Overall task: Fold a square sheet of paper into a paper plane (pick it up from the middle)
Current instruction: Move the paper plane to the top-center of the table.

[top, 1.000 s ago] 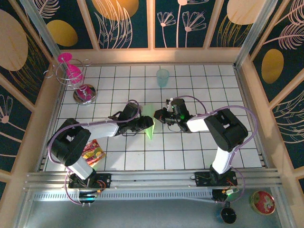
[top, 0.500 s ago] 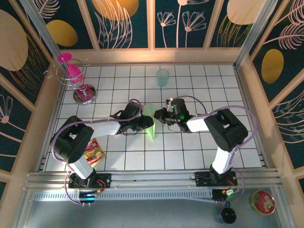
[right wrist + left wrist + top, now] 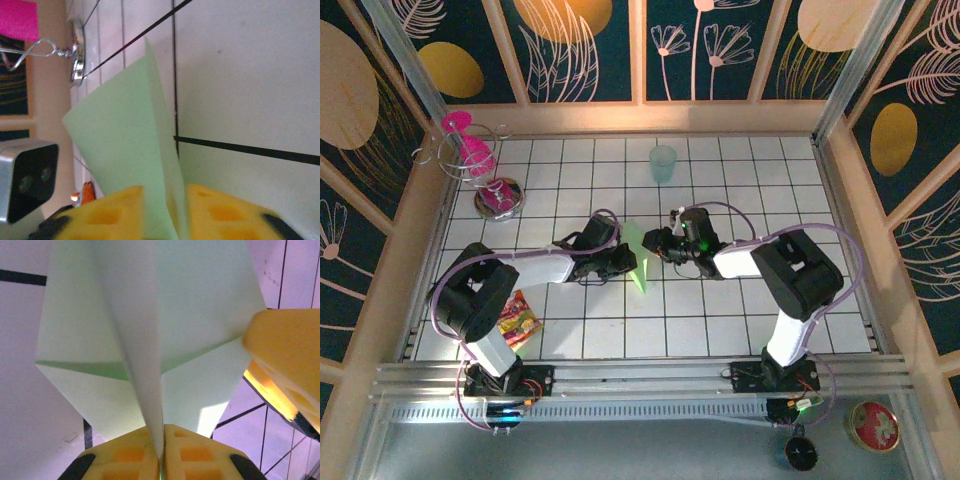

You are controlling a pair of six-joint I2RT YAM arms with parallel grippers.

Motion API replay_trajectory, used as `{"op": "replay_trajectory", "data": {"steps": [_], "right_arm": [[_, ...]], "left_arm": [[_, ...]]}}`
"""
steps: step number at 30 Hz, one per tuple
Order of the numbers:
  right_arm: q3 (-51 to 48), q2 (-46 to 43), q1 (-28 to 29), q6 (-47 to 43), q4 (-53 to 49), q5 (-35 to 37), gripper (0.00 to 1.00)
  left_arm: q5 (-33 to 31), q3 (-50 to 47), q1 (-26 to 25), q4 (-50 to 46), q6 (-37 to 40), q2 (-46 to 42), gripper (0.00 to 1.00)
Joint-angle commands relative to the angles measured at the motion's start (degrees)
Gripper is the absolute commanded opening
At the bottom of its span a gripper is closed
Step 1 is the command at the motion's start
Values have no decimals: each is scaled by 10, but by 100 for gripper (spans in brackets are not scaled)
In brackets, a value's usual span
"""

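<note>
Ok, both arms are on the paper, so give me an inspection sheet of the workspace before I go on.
Surface: white tiled table, black grid lines, no spills seen.
Job's things: paper plane, light green, folded along a centre crease, held mid-table between both grippers.
Clutter: teal cup at the far side; wire stand with a pink piece and metal dish far left; snack packet near the left arm's base.
Grippers: left gripper shut on the plane's crease; right gripper opening around the plane.
Cables: purple cables looped along both arms.
Surroundings: floral wall panels in wooden frames; round tin outside the rail.
</note>
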Motion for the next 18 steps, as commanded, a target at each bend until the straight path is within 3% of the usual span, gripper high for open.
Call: {"op": "replay_trajectory", "data": {"steps": [1, 5, 11, 18], "right_arm": [[2, -53, -8, -34, -47, 46, 45], [-4, -102, -21, -64, -92, 103, 58], [-9, -154, -29, -98, -144, 177, 59], [-24, -165, -40, -100, -143, 196, 59]], "left_arm": [[-42, 32, 3, -50, 34, -21, 9], [-80, 73, 8, -114, 83, -19, 9], [-161, 174, 23, -237, 188, 26, 9], [-228, 314, 51, -339, 282, 121, 11]]}}
